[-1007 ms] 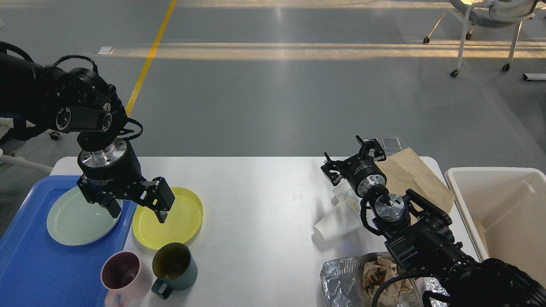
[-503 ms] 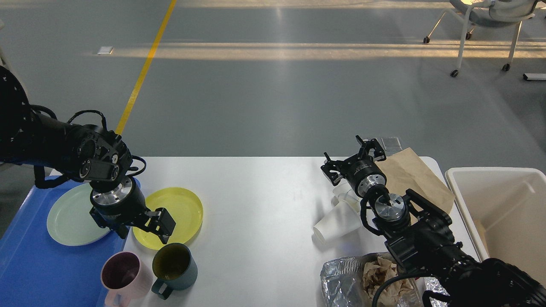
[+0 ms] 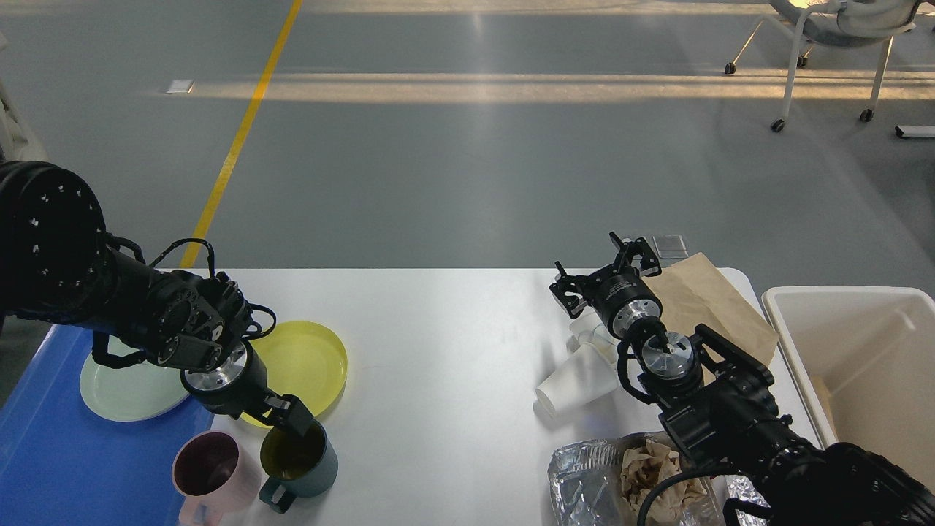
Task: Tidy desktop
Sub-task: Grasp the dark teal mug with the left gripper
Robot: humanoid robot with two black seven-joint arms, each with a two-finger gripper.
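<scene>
Along the near edge of the desktop (image 3: pixel 438 351), at its right end, lies a sheet of crumpled foil (image 3: pixel 584 478) with wadded brown paper (image 3: pixel 650 467) on it. Toward the near left corner stand two mugs side by side: a pink mug (image 3: pixel 212 471) at the rim of the blue tray (image 3: pixel 51 460), and a dark teal mug (image 3: pixel 299 456) on the bare white top. The left gripper (image 3: pixel 281 418) hangs right at the teal mug's far rim, one finger (image 3: pixel 296 418) dipping over the lip; whether its fingers are apart or closed on the rim, I cannot tell. Just behind it a yellow plate (image 3: pixel 307 358) sits on the table, and a pale green plate (image 3: pixel 120 387) rests in the tray. Farther right, white paper cups (image 3: pixel 577 383) lie tipped on their sides. Above them the right gripper (image 3: pixel 603 272) hovers with its fingers spread apart, holding nothing. A brown paper bag (image 3: pixel 708 299) lies flat at the far right corner. A cream bin (image 3: pixel 855 351) stands just off the right edge.
</scene>
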